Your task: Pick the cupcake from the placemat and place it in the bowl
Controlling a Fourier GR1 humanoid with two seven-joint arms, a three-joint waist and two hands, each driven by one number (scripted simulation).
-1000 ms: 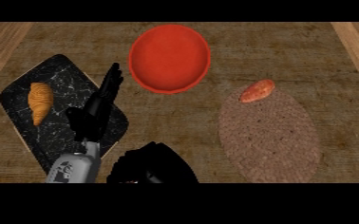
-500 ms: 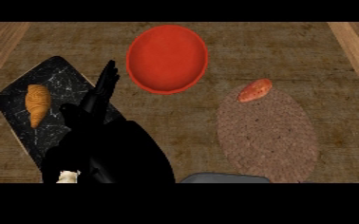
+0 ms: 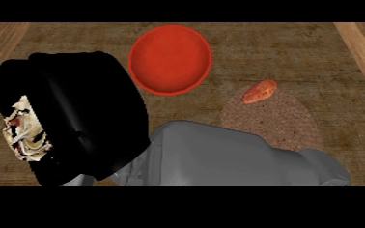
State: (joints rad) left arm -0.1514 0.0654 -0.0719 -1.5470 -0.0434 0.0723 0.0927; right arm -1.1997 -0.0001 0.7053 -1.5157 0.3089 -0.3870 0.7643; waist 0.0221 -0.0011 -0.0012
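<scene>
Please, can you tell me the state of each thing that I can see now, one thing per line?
bowl: red, upright, holds nothing, on the counter.
sweet potato: orange, on the far edge of the placemat, not touched.
placemat: brown oval, flat, near end hidden by the grey forearm.
forearm: grey, low across the view's near edge.
black shape: fills the left side; robot hand fingers cannot be told.

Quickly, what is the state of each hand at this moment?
Left hand: not visible.
Right hand: a large black shape at the view's left; fingers cannot be told.
</scene>
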